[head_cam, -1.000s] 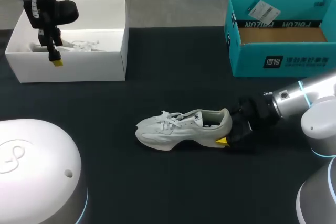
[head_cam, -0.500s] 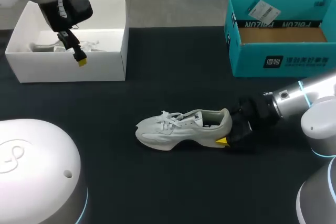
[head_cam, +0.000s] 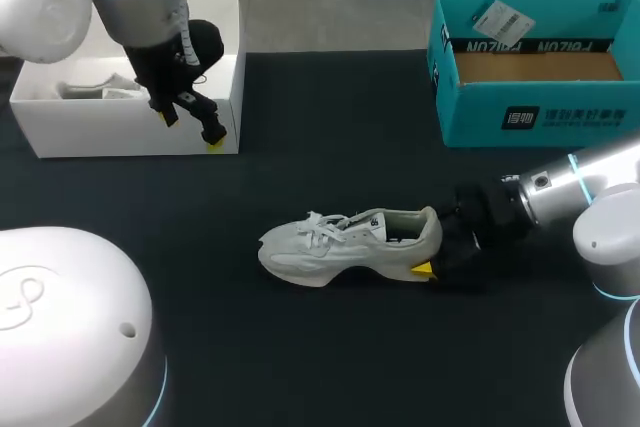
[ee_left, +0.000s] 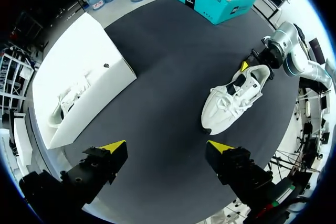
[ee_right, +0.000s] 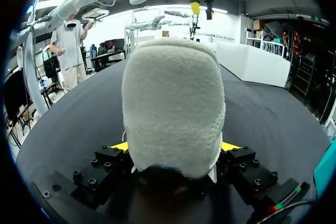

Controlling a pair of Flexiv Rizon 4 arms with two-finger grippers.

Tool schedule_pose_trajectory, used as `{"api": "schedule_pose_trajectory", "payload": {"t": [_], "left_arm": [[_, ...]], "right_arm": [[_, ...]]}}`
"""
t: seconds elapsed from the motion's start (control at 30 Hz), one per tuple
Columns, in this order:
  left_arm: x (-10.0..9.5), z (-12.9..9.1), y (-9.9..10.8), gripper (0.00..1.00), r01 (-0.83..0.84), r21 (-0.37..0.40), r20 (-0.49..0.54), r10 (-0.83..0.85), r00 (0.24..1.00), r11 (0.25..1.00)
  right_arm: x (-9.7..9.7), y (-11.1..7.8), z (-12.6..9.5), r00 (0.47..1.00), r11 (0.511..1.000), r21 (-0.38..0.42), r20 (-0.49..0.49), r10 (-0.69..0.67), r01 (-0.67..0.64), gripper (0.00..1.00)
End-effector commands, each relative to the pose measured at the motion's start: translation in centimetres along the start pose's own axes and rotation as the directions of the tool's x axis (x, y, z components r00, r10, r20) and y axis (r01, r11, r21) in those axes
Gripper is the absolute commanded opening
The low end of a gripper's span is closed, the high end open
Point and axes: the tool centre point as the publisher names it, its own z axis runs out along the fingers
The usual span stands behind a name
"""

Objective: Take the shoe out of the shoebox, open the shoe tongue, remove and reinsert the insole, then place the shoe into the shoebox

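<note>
The shoe (head_cam: 345,245) sits mid-table, heel clenched in the right gripper (head_cam: 432,249). The left gripper (head_cam: 190,127) hangs spread and empty by the white box (head_cam: 120,132); best bring it down over the laces (head_cam: 322,230), pinching only the tongue (head_cam: 356,222)

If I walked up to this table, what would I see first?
Probably the white shoe sitting alone in the middle of the black table, with the right tool shut on its heel. Then the two boxes at the far side: a white box with the open left tool near its front corner, and a bright teal box.
</note>
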Motion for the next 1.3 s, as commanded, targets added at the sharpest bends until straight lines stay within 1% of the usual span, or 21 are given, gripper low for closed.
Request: {"api": "schedule_pose_trajectory", "payload": {"t": [0.03,0.2,0.33,0.63,1.3], "left_arm": [[2.1,0.7,-0.4,1.0,0.003,0.005,0.018,-0.003,1.0,1.0],[4.4,1.4,-0.7,1.0,0.02,0.004,0.002,-0.02,1.0,1.0],[6.3,1.8,-0.5,1.0,-0.007,-0.004,-0.005,0.007,1.0,1.0],[8.9,2.4,-0.3,1.0,-0.014,-0.007,-0.021,0.013,1.0,1.0],[8.9,2.4,-0.3,1.0,-0.014,-0.007,-0.021,0.013,1.0,1.0]], "right_arm": [[0.0,0.0,0.0,1.0,1.0,0.001,0.002,0.0,0.0,0.0],[0.0,0.0,0.0,1.0,1.0,0.001,0.002,0.0,0.0,0.0],[0.0,0.0,0.0,1.0,1.0,0.001,0.002,0.0,0.0,0.0],[0.0,0.0,0.0,1.0,1.0,0.001,0.002,0.0,0.0,0.0],[0.0,0.0,0.0,1.0,1.0,0.001,0.002,0.0,0.0,0.0]]}}
